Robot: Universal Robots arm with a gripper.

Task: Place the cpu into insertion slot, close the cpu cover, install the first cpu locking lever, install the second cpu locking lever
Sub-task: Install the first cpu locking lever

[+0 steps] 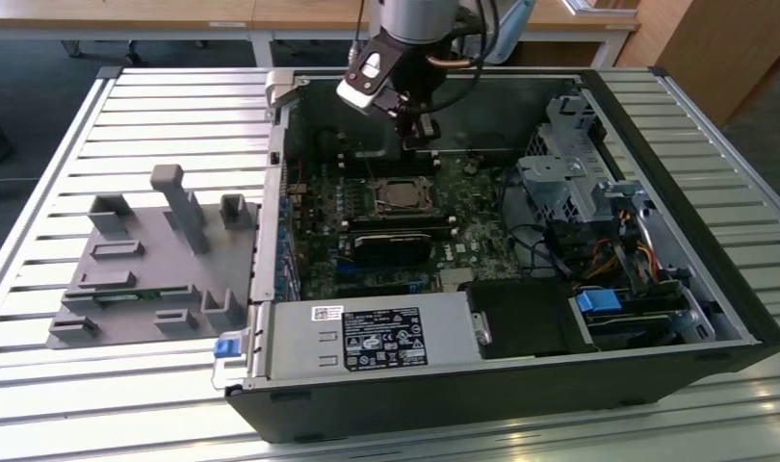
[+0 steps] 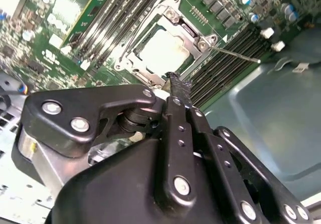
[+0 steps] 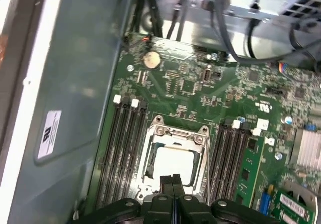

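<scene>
The cpu [image 1: 401,196] lies in the insertion slot [image 1: 379,183] on the green board, its silvery top [image 3: 173,164] bright in both wrist views. The cpu cover [image 3: 175,132] is a silver frame lying down around the chip [image 2: 161,52]. One thin locking lever [image 2: 235,54] sticks out sideways from the socket's corner, away from the frame. My gripper [image 1: 421,144] hangs just above the board at the socket's far edge. Its black fingertips [image 3: 172,180] are pressed together with nothing between them, and their tips [image 2: 178,82] hover beside the cover's rim.
Memory slots [image 3: 123,148] flank the socket on both sides. A long black block [image 1: 397,241] lies in front of it, and a labelled power supply [image 1: 377,339] nearer still. A drive cage with cables [image 1: 570,188] fills the exterior view's right. A grey fixture [image 1: 146,260] stands outside the case.
</scene>
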